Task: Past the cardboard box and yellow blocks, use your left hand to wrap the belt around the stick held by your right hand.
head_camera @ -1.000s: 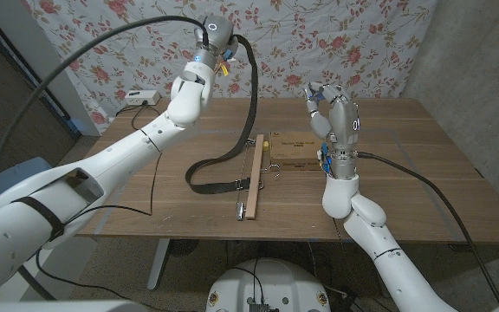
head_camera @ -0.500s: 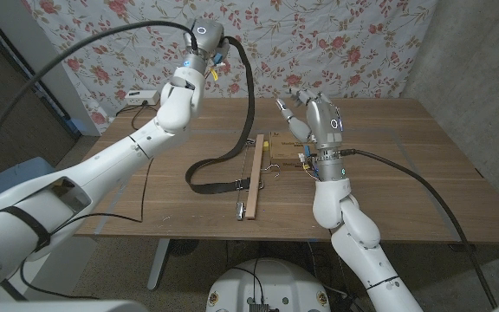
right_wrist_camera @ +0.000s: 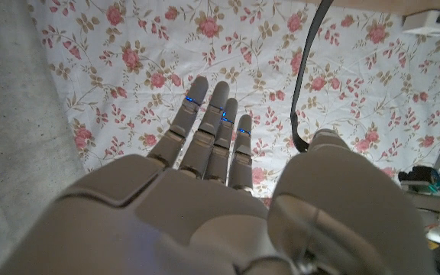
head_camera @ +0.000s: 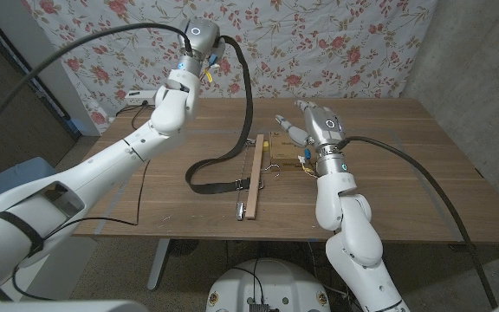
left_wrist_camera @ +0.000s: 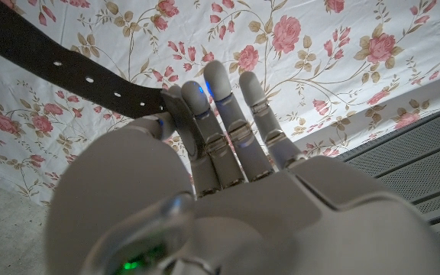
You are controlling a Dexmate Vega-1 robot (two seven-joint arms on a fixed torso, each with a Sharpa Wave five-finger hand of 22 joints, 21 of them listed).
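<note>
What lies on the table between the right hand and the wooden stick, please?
In the head view, the cardboard box lies flat between the open right hand and the stick, with a small wire piece beside it. The hand hovers over the box's far side.

The right hand [head_camera: 312, 128] hides part of the cardboard box [head_camera: 286, 156] at its three o'clock side. The belt [left_wrist_camera: 44, 57] runs off the left wrist view's edge, and its buckle end on the table is too small to make out.
</note>
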